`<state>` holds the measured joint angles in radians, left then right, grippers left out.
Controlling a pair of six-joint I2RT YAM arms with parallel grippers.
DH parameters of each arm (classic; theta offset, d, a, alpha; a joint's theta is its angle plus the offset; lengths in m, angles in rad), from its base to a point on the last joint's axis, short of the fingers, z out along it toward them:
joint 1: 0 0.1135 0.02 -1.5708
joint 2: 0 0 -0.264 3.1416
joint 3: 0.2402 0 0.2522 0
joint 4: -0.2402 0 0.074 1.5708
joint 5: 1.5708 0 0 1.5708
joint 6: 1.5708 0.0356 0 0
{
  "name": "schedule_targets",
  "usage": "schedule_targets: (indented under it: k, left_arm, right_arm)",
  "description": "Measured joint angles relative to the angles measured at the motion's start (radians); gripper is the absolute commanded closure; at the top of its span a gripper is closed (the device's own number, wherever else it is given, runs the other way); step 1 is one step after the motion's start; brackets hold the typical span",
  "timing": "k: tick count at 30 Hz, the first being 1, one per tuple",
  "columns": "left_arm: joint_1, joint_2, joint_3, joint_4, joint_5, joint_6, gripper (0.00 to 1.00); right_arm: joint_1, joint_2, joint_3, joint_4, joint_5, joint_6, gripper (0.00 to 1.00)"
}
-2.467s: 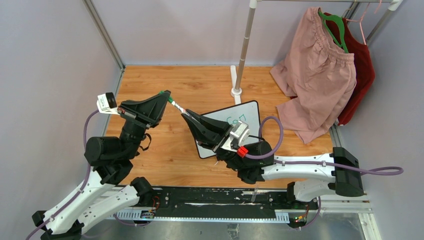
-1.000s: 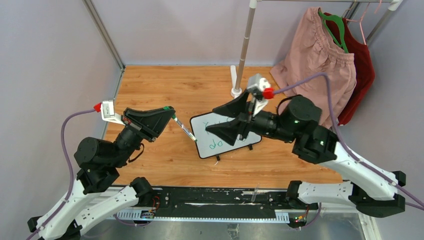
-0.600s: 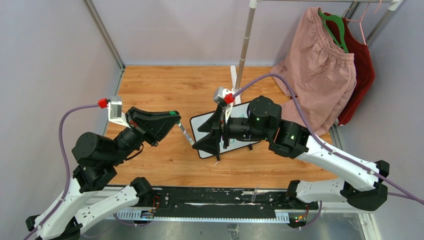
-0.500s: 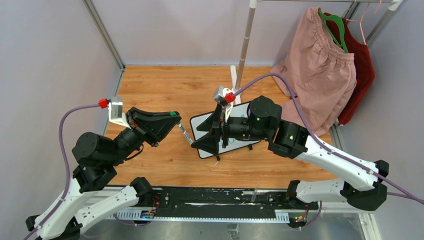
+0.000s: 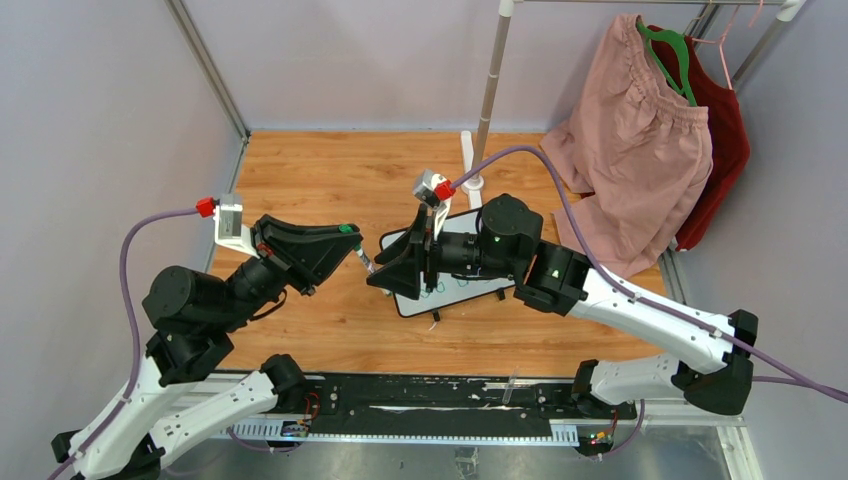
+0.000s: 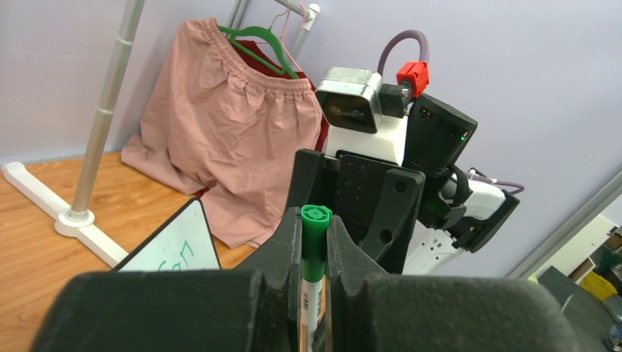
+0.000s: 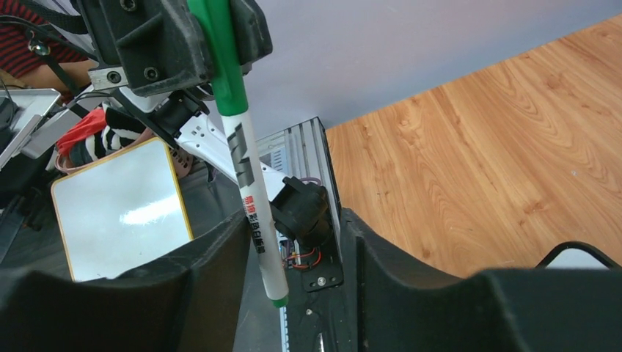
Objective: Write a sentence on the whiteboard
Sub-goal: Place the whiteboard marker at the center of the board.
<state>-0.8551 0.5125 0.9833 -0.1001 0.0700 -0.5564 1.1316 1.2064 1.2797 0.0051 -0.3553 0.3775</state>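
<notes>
Two arms show, the left arm (image 5: pixel 190 300) and the right arm (image 5: pixel 620 300), each with one pincer, the left pincer (image 5: pixel 350 243) and the right pincer (image 5: pixel 383 264), and one purple cable apiece, the left cable (image 5: pixel 135 260) and the right cable (image 5: pixel 530 155). There is one marker (image 5: pixel 365 260), one whiteboard (image 5: pixel 452 292) on the single table (image 5: pixel 300 170), and, in the right wrist view, one more board (image 7: pixel 121 209), yellow-edged, off the table. One rack (image 5: pixel 490 90) carries two garments, the pink shorts (image 5: pixel 635 130) and a red garment (image 5: pixel 725 140), on two hangers, a green hanger (image 5: pixel 672 60) and a pink hanger (image 5: pixel 718 42).
</notes>
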Motion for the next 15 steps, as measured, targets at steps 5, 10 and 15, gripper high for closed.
schedule_targets:
  k: [5, 10, 15]
  left_arm:
    - [0.000, 0.000, -0.010, 0.019, -0.003, -0.004, 1.00]
    - [0.001, 0.000, -0.030, 0.032, -0.014, -0.017, 1.00]
    - [0.001, 0.000, -0.049, 0.057, -0.015, -0.039, 1.00]
  right_arm:
    - [0.000, 0.005, 0.000, 0.036, -0.018, 0.021, 0.78]
    - [0.002, 0.000, -0.025, 0.071, -0.037, 0.022, 1.00]
    - [0.001, -0.006, -0.035, 0.077, -0.037, 0.017, 1.00]
